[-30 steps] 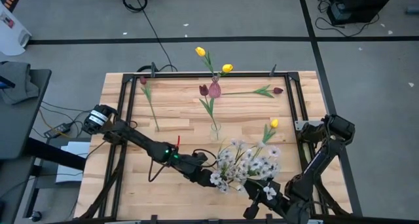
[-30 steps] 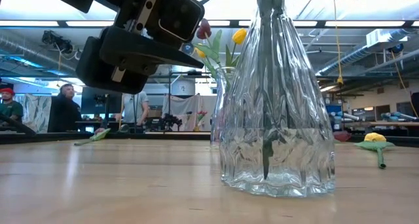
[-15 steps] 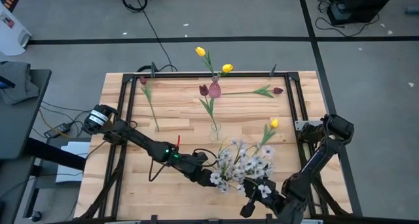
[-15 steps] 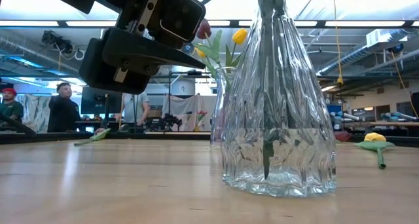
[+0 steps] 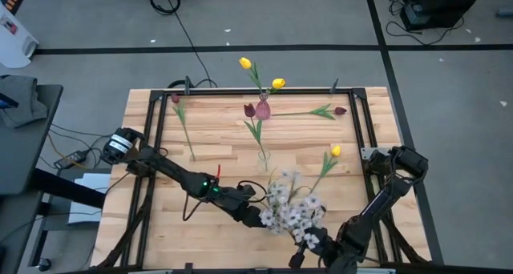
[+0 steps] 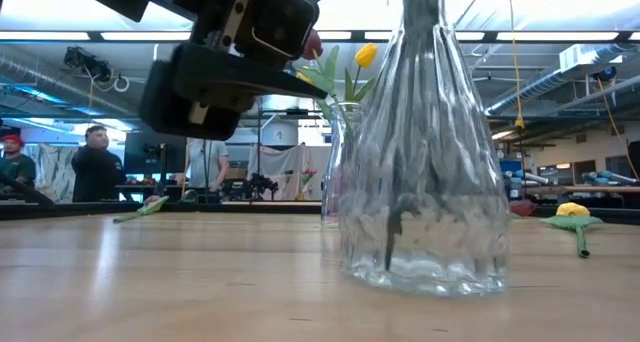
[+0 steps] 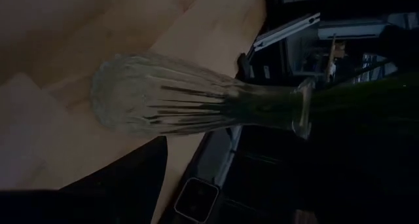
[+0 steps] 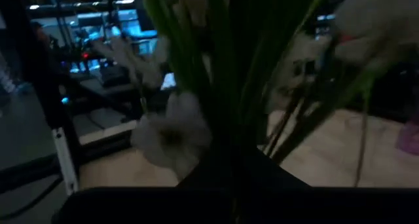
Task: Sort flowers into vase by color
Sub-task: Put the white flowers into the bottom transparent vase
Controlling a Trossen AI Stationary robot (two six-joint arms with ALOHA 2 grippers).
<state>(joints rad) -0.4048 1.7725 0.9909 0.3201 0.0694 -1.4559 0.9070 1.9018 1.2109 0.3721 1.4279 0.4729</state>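
Table (image 5: 160, 226) of pale wood planks is filling the high view, with a dark frame running round its edges. Across it the left arm is reaching from nine o'clock toward five o'clock, its left gripper (image 5: 258, 216) sitting with jaws spread wide just beside a ribbed glass vase (image 6: 420, 182), not clamped on it. That vase is holding a bunch of white blossoms (image 5: 292, 206) near six o'clock. From the four o'clock edge the right arm is folding in low, and its right gripper (image 5: 309, 246) is pinching shut on the white blossoms' green stems. Near the centre a slimmer vase (image 5: 263, 158) is holding a dark red tulip (image 5: 256, 110), and a pink vase behind it is holding two yellow tulips (image 5: 260, 74) toward twelve o'clock. Loose flowers are lying flat: a red one (image 5: 180, 118) at ten o'clock, another red one (image 5: 321, 111) at one o'clock, a yellow one (image 5: 330, 158) at three o'clock.
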